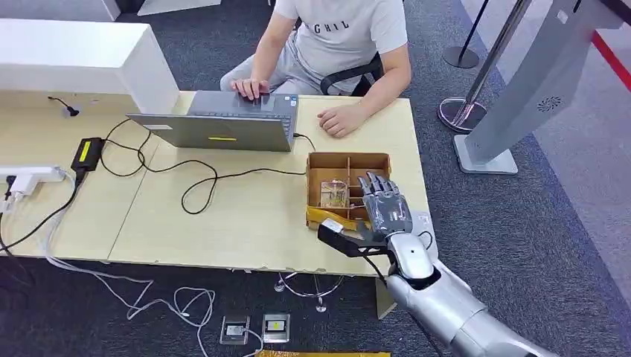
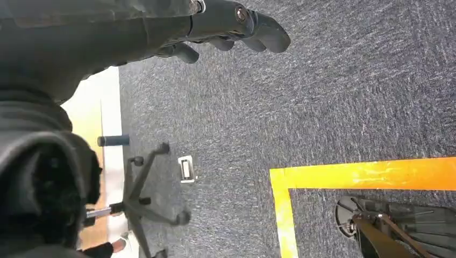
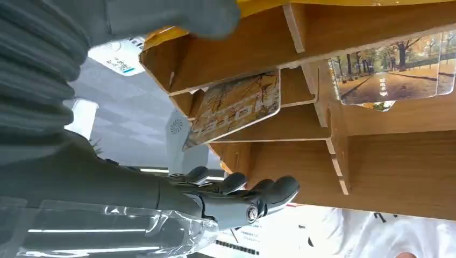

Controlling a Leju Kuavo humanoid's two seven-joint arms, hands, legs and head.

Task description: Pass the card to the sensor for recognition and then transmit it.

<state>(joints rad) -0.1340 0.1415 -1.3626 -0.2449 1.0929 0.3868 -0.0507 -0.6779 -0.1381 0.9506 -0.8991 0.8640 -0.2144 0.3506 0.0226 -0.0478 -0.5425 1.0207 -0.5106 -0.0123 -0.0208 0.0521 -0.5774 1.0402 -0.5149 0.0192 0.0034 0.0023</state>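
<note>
Right hand [image 1: 385, 206] open over box [image 1: 347, 159], card [image 3: 236, 106] tilted inside

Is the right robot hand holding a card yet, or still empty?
Empty. The right robot hand hovers over the wooden box with fingers extended, nothing between them; the cards sit in their compartments.

— Brown wooden box [image 1: 348, 159] with slotted dividers; pale wood table [image 1: 245, 223].
— Inside, a card [image 3: 236, 106] printed with golden autumn trees; another card [image 3: 395, 72] showing a tree-lined path in orange and green.
— Dark grey fingers [image 1: 381, 195] on the right hand [image 1: 383, 208], silver arm behind.
— Grey laptop [image 1: 223, 123] with a yellow mark; black cables.
— Dark blue-grey carpet [image 2: 333, 97], crossed by bright yellow tape [image 2: 365, 174].
</note>
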